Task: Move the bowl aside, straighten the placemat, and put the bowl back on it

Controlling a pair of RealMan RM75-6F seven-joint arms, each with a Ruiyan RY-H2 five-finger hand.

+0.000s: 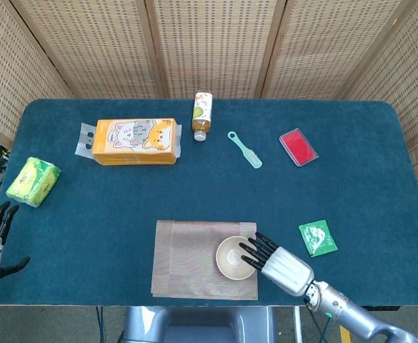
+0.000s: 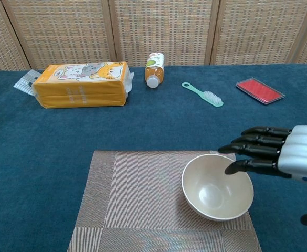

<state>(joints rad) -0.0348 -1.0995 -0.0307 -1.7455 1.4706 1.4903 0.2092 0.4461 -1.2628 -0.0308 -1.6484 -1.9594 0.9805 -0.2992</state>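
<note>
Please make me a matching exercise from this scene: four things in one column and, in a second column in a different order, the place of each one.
Things:
1. bowl
2. bottle
3. red case
4. right hand

Places:
A. lying on its side at the far edge of the table, right of the orange pack
B. far right part of the table, beyond the green brush
C. on the right part of the placemat
D. fingers reaching over the right rim of the bowl

Pairs: 1-C, 2-A, 3-B, 4-D
</note>
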